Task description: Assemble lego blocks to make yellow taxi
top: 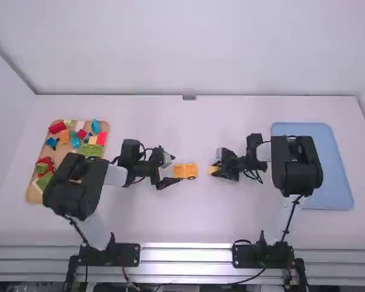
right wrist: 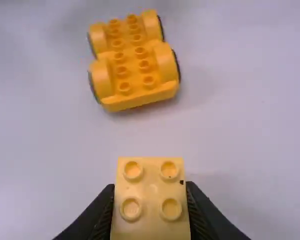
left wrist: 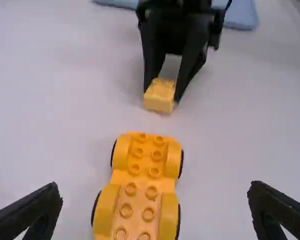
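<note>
My left gripper (top: 166,168) stands open at the left end of the yellow car base (top: 185,171), one finger to each side. In the left wrist view the car base (left wrist: 141,187) lies studs up between the spread fingers of my left gripper (left wrist: 155,207). To its right, my right gripper (top: 218,168) is shut on a small pale yellow brick (top: 213,170). In the right wrist view the brick (right wrist: 152,200) sits studs up in my right gripper (right wrist: 150,192), with the car base (right wrist: 133,60) a short gap away.
At the far left a wooden tray (top: 61,150) holds loose coloured bricks, including a green one (top: 91,149) and a red one (top: 57,128). A blue tray (top: 336,182) stands at the right, partly under the right arm.
</note>
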Tool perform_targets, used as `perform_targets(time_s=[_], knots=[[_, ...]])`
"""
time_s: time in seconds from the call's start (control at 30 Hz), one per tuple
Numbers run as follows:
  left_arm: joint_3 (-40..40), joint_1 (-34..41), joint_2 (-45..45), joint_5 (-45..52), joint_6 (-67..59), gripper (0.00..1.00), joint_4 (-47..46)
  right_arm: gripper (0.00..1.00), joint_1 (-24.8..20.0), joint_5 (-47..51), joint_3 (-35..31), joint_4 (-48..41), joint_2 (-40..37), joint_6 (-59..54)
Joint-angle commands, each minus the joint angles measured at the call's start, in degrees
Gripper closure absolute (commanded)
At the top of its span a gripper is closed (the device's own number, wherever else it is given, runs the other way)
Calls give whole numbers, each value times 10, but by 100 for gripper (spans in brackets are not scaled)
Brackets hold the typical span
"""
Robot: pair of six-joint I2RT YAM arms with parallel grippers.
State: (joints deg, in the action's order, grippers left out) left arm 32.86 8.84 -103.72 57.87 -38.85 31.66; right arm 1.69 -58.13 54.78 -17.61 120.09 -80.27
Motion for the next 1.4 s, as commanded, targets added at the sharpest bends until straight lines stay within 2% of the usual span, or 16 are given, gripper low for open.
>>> perform_targets(time_s=[0.0, 0.1, 0.23, 0.4, 0.6, 0.7, 0.8, 0.87, 0.97, 1.1, 1.37], knots=[[4, 2, -42, 11, -7, 1, 28, 76, -1, -10, 27, -38, -32, -54], [4, 2, -91, 14, -6, 1, 82, 75, 4, -10, 44, -104, -63, -88], [4, 7, -115, -6, -6, 1, 98, 73, 18, -10, 44, -116, -94, -83], [30, 38, -116, -66, -61, 1, 46, 71, 55, 17, 44, -108, -134, -46], [79, 61, -116, -114, -96, 1, -47, 72, 95, 29, 44, -82, -136, -4], [90, 61, -116, -115, -132, 9, -81, 72, 113, 29, 42, -82, -136, -6], [89, 56, -116, -119, -140, 22, -91, 75, 130, 29, 28, -47, -136, 2], [82, 59, -116, -119, -140, 29, -86, 75, 139, 30, 11, 5, -136, 40], [72, 56, -116, -119, -140, 50, -71, 75, 153, 50, -28, 116, -136, 136], [63, 59, -116, -119, -140, 51, -51, 74, 168, 57, -54, 169, -136, 171], [59, 61, -116, -98, -140, 53, -42, 76, 175, 71, -76, 200, -136, 184]])
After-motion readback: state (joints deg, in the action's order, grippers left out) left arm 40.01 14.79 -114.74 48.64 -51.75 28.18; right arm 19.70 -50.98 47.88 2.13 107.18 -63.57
